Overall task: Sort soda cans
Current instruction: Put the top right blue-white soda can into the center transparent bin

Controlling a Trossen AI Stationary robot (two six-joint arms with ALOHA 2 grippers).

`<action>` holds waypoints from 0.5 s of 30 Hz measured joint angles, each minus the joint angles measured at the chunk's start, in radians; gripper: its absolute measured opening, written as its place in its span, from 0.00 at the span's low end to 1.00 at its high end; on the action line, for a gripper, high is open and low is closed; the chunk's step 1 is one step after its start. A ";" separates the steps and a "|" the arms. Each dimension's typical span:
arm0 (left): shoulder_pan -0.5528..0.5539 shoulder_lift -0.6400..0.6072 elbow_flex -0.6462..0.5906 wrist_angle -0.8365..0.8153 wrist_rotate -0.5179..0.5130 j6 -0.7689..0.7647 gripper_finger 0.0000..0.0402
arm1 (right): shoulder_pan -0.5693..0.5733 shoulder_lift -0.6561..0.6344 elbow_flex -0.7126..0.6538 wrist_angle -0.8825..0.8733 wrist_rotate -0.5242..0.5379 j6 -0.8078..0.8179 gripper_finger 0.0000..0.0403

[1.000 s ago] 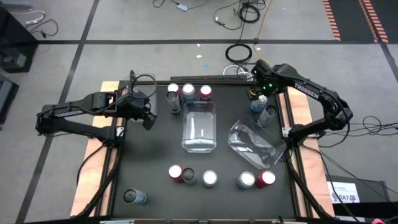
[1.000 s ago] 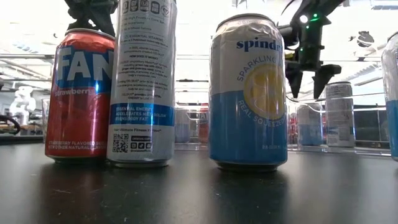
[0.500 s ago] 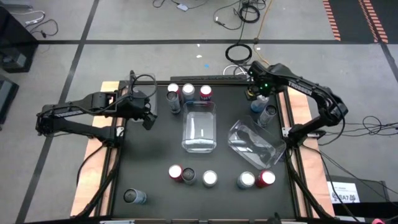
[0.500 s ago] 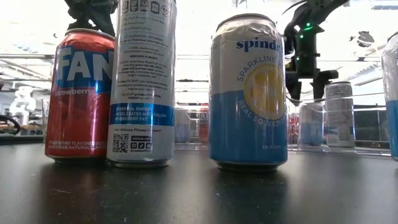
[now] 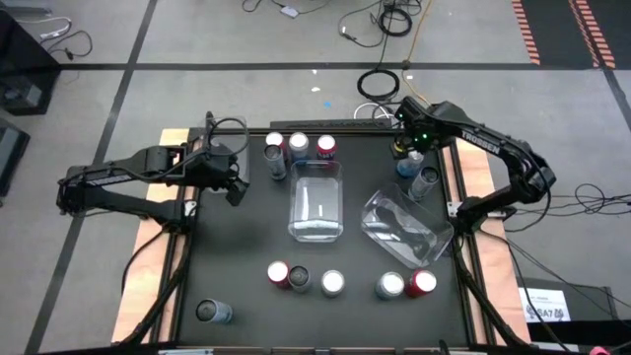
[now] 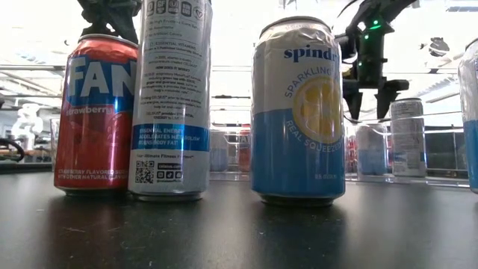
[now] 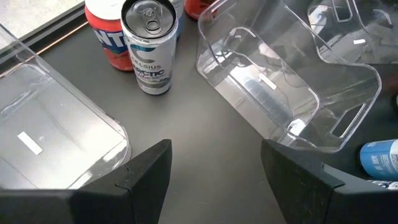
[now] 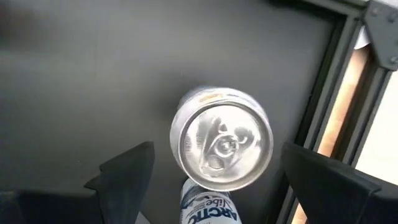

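Seen from above, a lone grey can (image 5: 213,313) stands at the table's seven o'clock corner, nearest the camera edge. Farther in, at six o'clock, a row of three cans sits close together: a red can (image 5: 279,273), a dark slim can (image 5: 300,279) touching it and a silver-topped can (image 5: 333,284) just beside; at five o'clock a blue-silver can (image 5: 390,286) stands touching another red can (image 5: 422,283). From table height the red strawberry can (image 6: 95,116), the slim white can (image 6: 172,97) and the blue-and-white sparkling-water can (image 6: 298,112) fill the foreground. At the centre of the black table (image 5: 237,247) an upright clear bin (image 5: 316,201) stands, with a second clear bin (image 5: 405,225) lying tilted at four o'clock. The left gripper (image 5: 235,187) waits at nine o'clock, its fingers (image 7: 146,171) spread apart over bare tabletop with nothing between them. At twelve o'clock, along the far edge, four more cans stand: a dark can (image 5: 275,155), a red can right behind it, a silver-blue can (image 5: 299,146) and a red-topped can (image 5: 326,147). At two o'clock the right gripper (image 5: 413,146) hangs above a pair of cans, a blue one (image 5: 408,168) and a grey one (image 5: 426,181) just beside it; its wrist camera looks straight down on a silver can top (image 8: 222,139), the fingers (image 8: 124,171) parted wide on either side and clear of the can, gripping nothing.
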 joint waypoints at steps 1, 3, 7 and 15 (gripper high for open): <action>0.000 0.000 0.000 0.000 0.000 0.000 0.64 | 0.000 -0.011 0.000 0.002 0.005 0.006 0.86; 0.000 0.000 0.000 0.000 0.000 0.001 0.64 | -0.001 -0.028 0.000 0.003 0.015 0.009 0.86; 0.000 0.000 0.000 0.000 -0.001 0.005 0.64 | -0.015 -0.026 0.000 0.004 0.000 0.013 0.86; 0.000 0.000 0.000 0.000 -0.005 0.006 0.64 | -0.017 0.056 0.000 0.003 0.000 0.001 0.86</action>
